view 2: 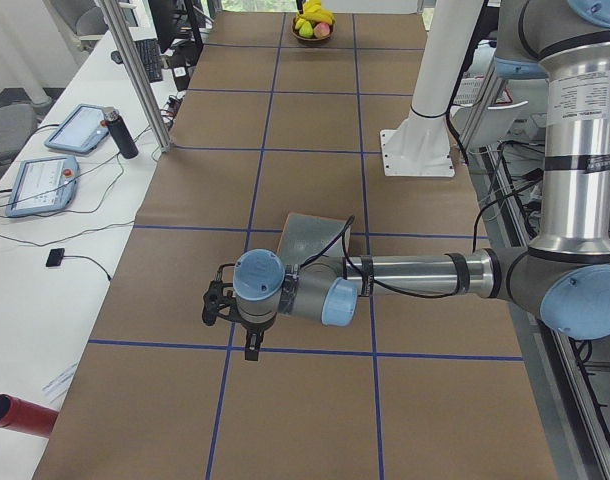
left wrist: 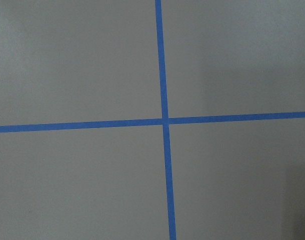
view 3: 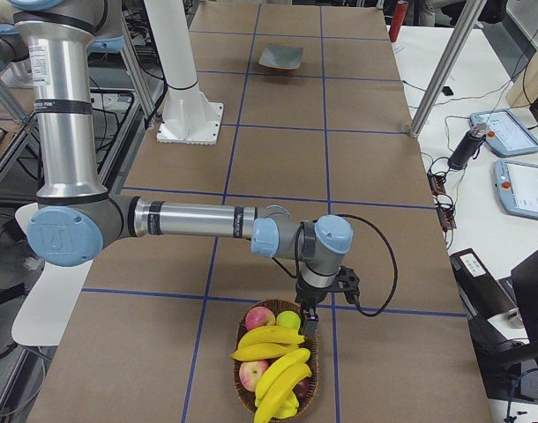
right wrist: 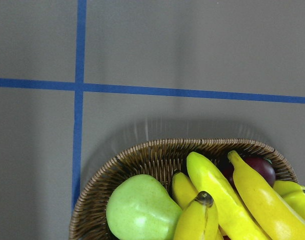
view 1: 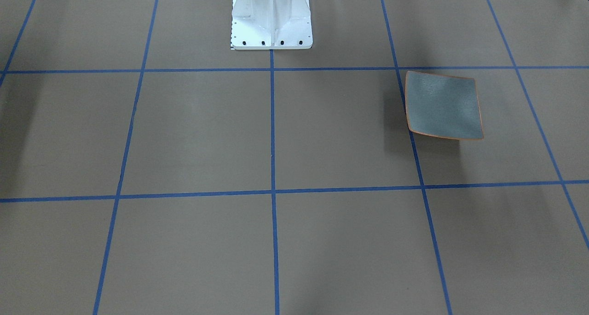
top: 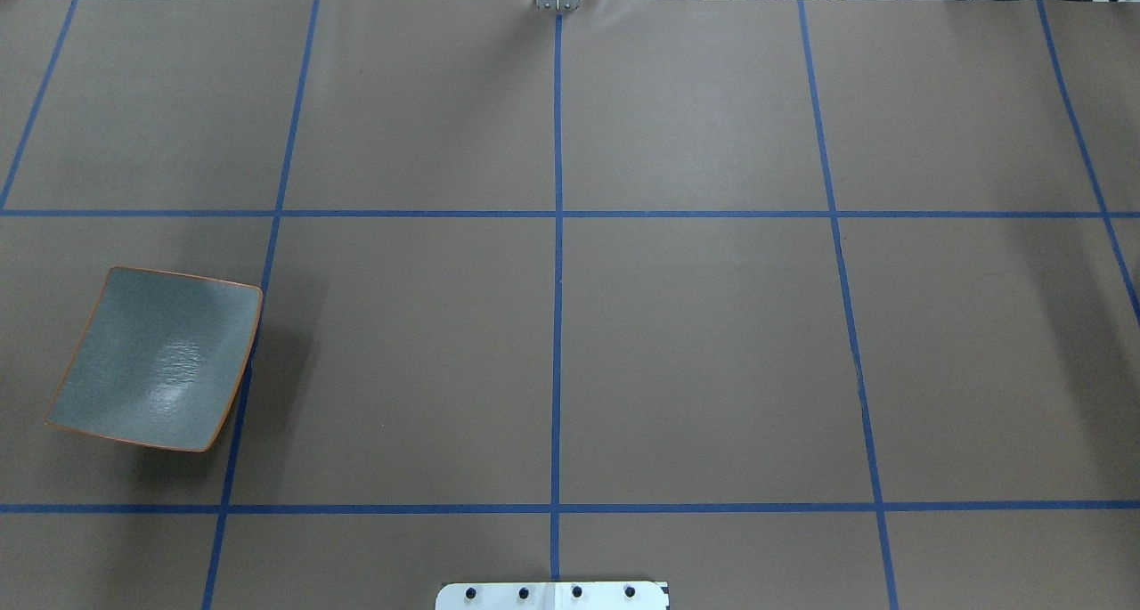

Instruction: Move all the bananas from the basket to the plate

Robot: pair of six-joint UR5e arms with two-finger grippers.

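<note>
The bananas [view 3: 271,337] lie in a wicker basket [view 3: 241,388] at the table's end on my right; several [right wrist: 217,192] show in the right wrist view above the basket rim [right wrist: 142,152]. My right gripper [view 3: 306,324] points down just over the basket's inner edge; I cannot tell whether it is open or shut. The grey-blue plate [top: 160,361] with an orange rim is bare; it also shows in the front view [view 1: 442,105]. My left gripper [view 2: 253,352] hangs over bare table beside the plate [view 2: 310,235]; I cannot tell its state.
A green apple [right wrist: 142,210], a red apple [view 3: 260,317] and a dark plum [right wrist: 260,165] share the basket. A white post stands at the table's near edge. Metal posts [view 3: 441,70] and an operators' side table with tablets [view 3: 520,189] lie beyond the far edge.
</note>
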